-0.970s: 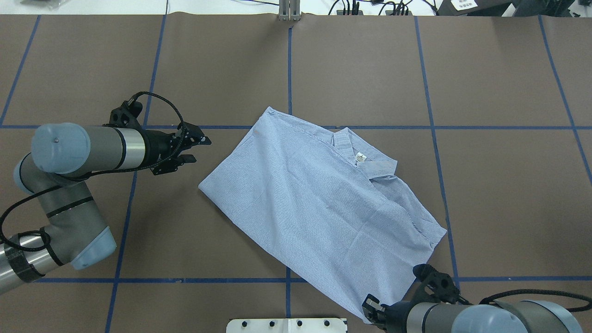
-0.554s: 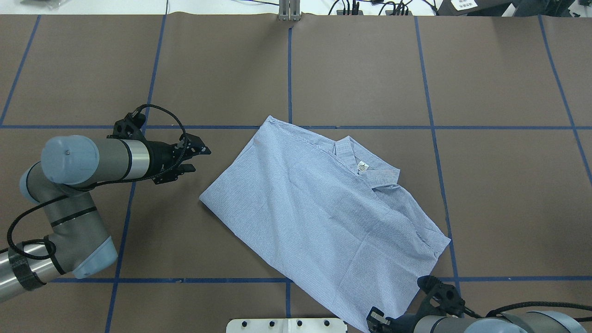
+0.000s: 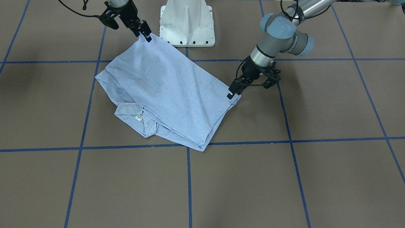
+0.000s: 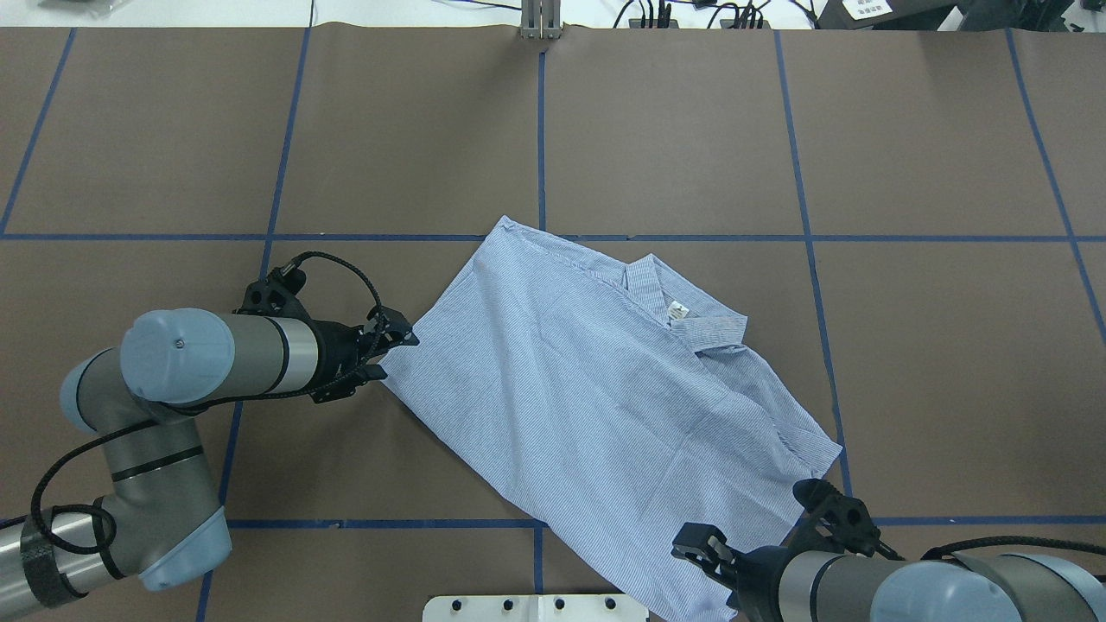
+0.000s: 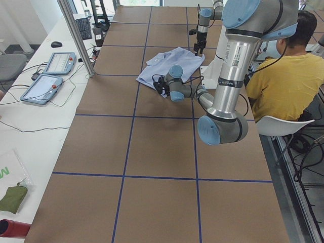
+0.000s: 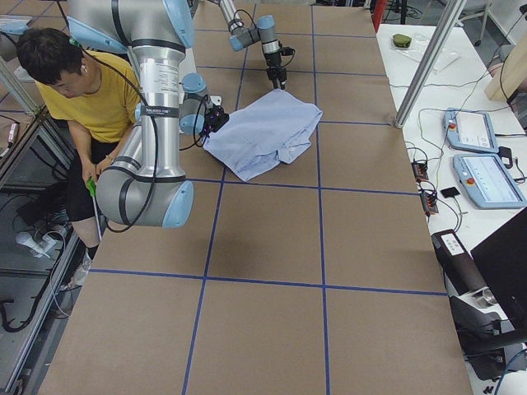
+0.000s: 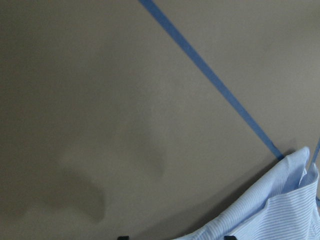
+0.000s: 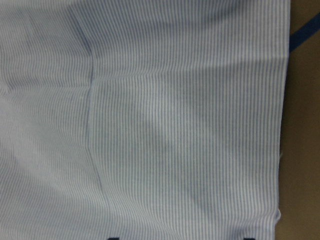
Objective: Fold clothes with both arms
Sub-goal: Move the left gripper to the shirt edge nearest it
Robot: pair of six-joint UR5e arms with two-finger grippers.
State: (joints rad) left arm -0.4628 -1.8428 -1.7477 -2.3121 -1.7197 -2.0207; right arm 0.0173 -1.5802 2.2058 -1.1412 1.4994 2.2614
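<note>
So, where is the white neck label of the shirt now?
In the overhead view the white neck label sits inside the collar, on the far right part of the shirt, just right of the table's middle blue line and away from both grippers.

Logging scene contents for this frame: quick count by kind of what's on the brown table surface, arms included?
Shirt: 1
Robot arms: 2, left gripper, right gripper
White pedestal base: 1
Total: 4
</note>
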